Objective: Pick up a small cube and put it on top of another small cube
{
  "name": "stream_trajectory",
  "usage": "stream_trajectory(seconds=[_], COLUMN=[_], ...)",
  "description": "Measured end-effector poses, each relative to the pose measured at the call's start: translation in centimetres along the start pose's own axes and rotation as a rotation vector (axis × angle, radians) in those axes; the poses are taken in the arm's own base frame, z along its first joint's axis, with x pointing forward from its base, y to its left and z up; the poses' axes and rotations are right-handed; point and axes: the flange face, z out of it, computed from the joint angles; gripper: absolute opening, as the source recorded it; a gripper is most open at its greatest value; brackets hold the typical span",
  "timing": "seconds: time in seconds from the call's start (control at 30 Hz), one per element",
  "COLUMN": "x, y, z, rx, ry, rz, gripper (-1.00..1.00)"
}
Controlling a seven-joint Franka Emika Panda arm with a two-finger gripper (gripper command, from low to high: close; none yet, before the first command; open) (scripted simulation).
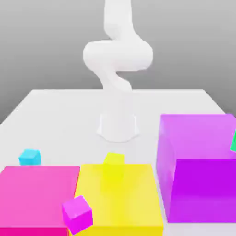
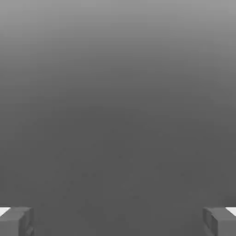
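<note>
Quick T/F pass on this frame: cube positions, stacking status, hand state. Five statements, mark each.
1. The small cyan cube sits on the white table, on the exterior view's left. True.
2. The cyan cube is already stacked on the small yellow cube. False: they lie apart, with nothing on the yellow cube.
3. The hand is shut on a cube. False: its fingers stand wide apart, with nothing between them.
4. The small magenta cube appears in front of the large flat pink block and the large flat yellow block. True.
5. The tall purple block is on the exterior view's left. False: it is on the right.
</note>
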Motion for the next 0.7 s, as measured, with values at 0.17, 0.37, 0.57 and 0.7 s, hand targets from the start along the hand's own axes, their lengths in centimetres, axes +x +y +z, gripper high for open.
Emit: stream_trajectory(seconds=[0.17, 0.37, 0.57, 0.7], x=[3.0, 5.1, 5.7, 5.6], y=[4.4, 10.6, 17.7, 22.7], z=[6.6, 13.7, 19.6, 22.8], rx=[-0.066, -0.173, -0.301, -0.391], ry=[-0.074, -0.117, -0.104, -0.060], rz=[0.357, 0.770, 1.180, 1.450], gripper=[0.00, 0.00, 0.00, 0.00])
